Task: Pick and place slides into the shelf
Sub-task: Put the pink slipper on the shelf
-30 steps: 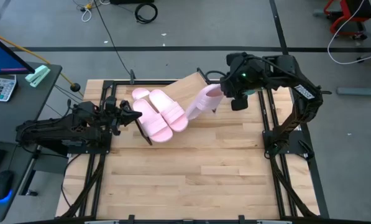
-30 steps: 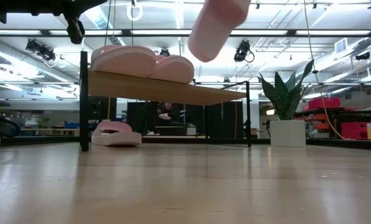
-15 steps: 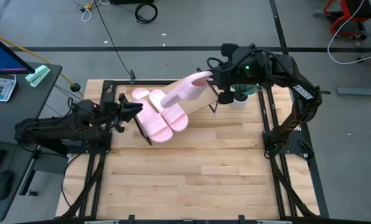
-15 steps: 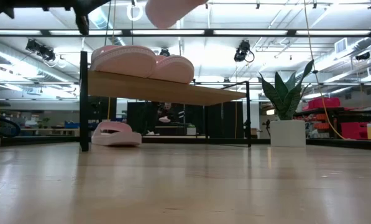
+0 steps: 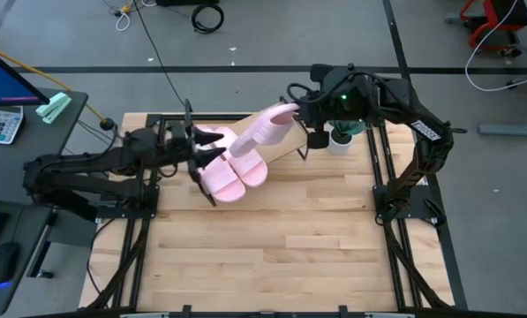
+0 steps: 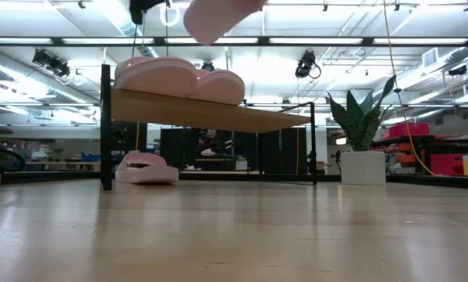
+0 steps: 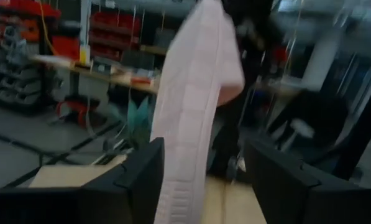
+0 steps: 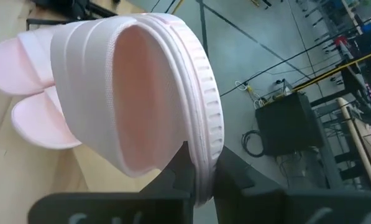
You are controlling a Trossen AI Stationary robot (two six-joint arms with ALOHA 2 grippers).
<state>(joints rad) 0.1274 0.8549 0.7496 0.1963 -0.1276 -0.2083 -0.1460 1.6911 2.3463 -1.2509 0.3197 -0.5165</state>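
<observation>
My right gripper point(image 5: 304, 117) is shut on one pale pink slide point(image 5: 261, 129) and holds it in the air over the slanted shelf point(image 5: 285, 147). Two more slides point(image 5: 229, 168) lie side by side on the shelf board. A fourth slide point(image 6: 146, 168) rests sole-down on the tabletop under the shelf. My left gripper point(image 5: 201, 150) is open at the shelf's left end, next to the held slide's free end. In the left wrist view its fingers point(image 7: 141, 180) stand apart on either side of that slide's ribbed sole point(image 7: 194, 106), and I see no touch. My right gripper pinches the sole's ribbed edge point(image 8: 202, 146) between its two fingers, at the slide's far right end. One finger lies on the footbed side and one on the underside. The slide is lifted clear and slants away, its free end point(image 5: 242, 143) over the shelved slides.
A potted plant in a white pot point(image 5: 337, 141) stands just right of the shelf, under my right arm; it also shows in the low view point(image 6: 363, 160). Black frame rails point(image 5: 382, 177) run along the table's left and right sides.
My right gripper has moved toward the table's left and turned, swinging the held slide up and leftward until its free end is over the shelved slides. My left gripper has risen and reached toward the table's right, up to the slide's free end.
</observation>
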